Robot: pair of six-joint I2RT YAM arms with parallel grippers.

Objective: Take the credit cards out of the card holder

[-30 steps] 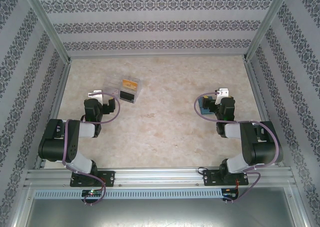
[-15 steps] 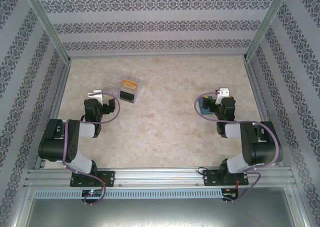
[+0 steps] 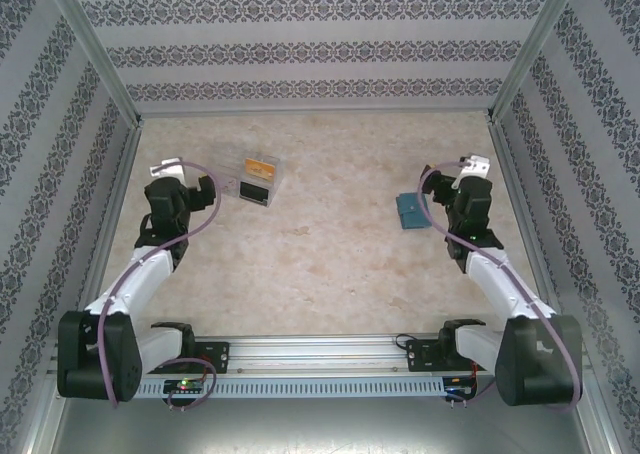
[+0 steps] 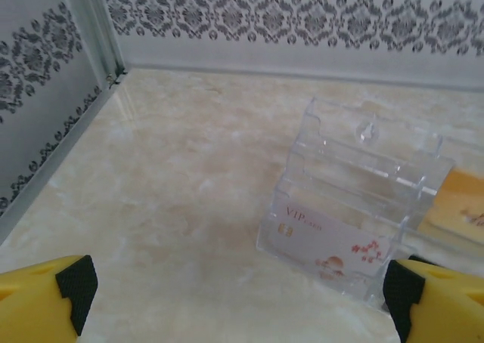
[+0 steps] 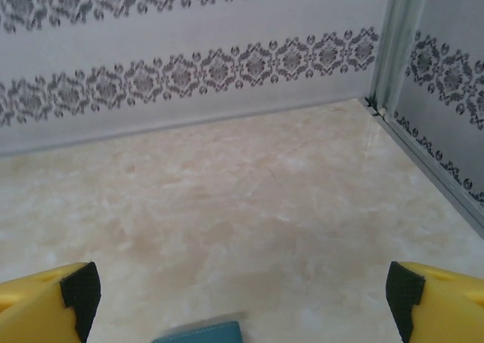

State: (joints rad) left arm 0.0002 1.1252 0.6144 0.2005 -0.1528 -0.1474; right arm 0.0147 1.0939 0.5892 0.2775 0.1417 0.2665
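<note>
Facing the clear stand [image 4: 363,162], left wrist reveals its VIP card [image 4: 325,241].

The left arm [image 3: 150,259] and the right arm [image 3: 497,277] each have bulky black joint housings [image 3: 85,354] joined by slim silver-white links [image 3: 520,299]. A thin purple cable [image 3: 213,206] loops along each, and a small white block [image 3: 474,164] caps each wrist. The left claw [image 4: 242,298] and the right claw [image 5: 242,298] have yellow fingers [image 4: 30,305] with black pads [image 4: 76,285].

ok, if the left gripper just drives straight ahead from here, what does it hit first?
Probably the clear acrylic tiered stand. It stands right of the left gripper's centre line, so the finger on that side would likely clip it. Beside it, the marble table runs to the wall. Depth unclear.
</note>
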